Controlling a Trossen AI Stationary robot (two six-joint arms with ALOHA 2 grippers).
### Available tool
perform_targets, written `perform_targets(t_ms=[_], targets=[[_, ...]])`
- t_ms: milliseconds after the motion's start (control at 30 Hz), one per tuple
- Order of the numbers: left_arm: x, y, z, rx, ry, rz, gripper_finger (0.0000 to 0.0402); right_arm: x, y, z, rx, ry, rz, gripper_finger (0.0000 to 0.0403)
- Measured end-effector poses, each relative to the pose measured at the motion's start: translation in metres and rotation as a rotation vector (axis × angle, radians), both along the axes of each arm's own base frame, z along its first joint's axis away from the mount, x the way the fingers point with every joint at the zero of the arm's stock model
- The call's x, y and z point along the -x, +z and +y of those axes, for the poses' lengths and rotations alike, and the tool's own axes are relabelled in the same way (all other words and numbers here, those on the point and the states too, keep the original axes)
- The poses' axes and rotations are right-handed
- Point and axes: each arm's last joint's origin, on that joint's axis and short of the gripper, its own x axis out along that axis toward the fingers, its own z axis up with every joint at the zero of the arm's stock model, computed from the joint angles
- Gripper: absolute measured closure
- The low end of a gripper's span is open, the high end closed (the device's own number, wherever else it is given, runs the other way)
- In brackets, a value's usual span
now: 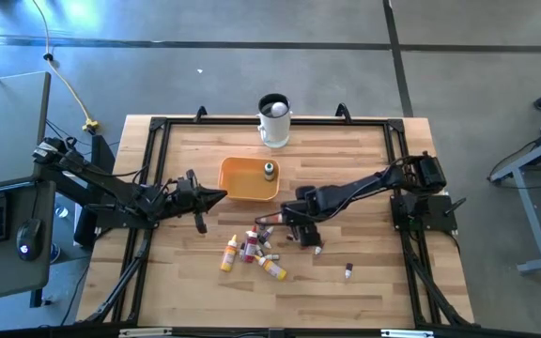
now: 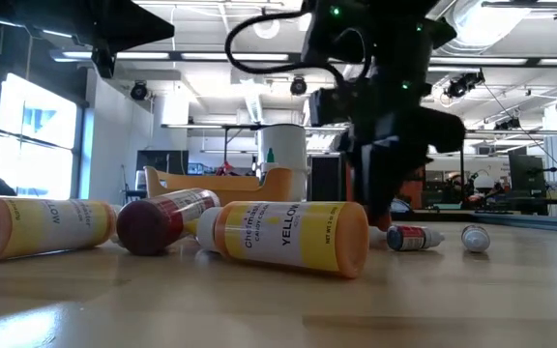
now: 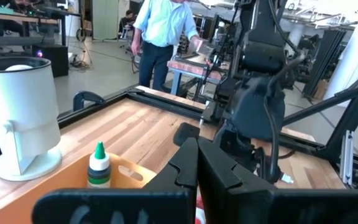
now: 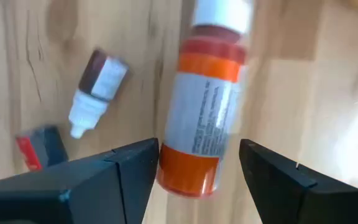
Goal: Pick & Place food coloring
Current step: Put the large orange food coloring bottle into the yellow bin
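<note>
The right arm's dark two-finger tool (image 4: 194,168) hangs spread above the wooden counter (image 1: 364,188), its fingers straddling an orange-banded food coloring bottle with a white cap (image 4: 201,118) that lies flat between them, not yet gripped. Doing this step well looks like a matter of squaring up: the bottle lies a little askew between the fingers, so lowering until the tips reach the counter and closing across the middle of the body, away from the cap, should stop the round bottle rolling out. Just beside the tool on the wood lie a small dark-red bottle with a white dropper tip (image 4: 95,93) and a red-labelled piece (image 4: 39,146) too cut off to identify.

Farther out, toward the left arm, a loose cluster of yellow and red bottles (image 1: 247,252) lies on its sides, and 1 tiny bottle (image 1: 348,272) sits alone, well apart from the tool on its other side.

Beyond the right tool, the shallow orange rectangular bowl (image 1: 238,183) holds 1 upright green-capped bottle (image 1: 270,170). The white mug (image 1: 273,122) stands past the bowl; its contents cannot be told.

The left arm's tool (image 1: 216,195) waits at the bowl's edge, its fingers pressed together on nothing.
</note>
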Motion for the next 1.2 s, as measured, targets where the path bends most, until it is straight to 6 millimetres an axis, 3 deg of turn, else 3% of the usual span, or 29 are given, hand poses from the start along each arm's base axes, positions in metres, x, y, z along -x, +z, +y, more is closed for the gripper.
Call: perform_targets(t_ms=[367, 700, 900, 1200], targets=[[0.000, 0.000, 0.000, 0.003, -0.001, -0.001, 0.0401, -0.027, 0.010, -0.002, -0.044, 0.029, -0.283, 0.0183], [0.000, 0.000, 0.000, 0.003, 0.000, -0.001, 0.0401, -0.028, 0.004, -0.006, -0.070, 0.015, -0.269, 0.0183], [0.000, 0.000, 0.000, 0.003, 0.000, -0.002, 0.0401, -0.027, -0.016, -0.006, -0.079, 0.020, -0.174, 0.0183], [0.000, 0.000, 0.000, 0.003, -0.001, 0.000, 0.0401, -0.017, -0.019, -0.004, -0.109, -0.010, -0.063, 0.0183]])
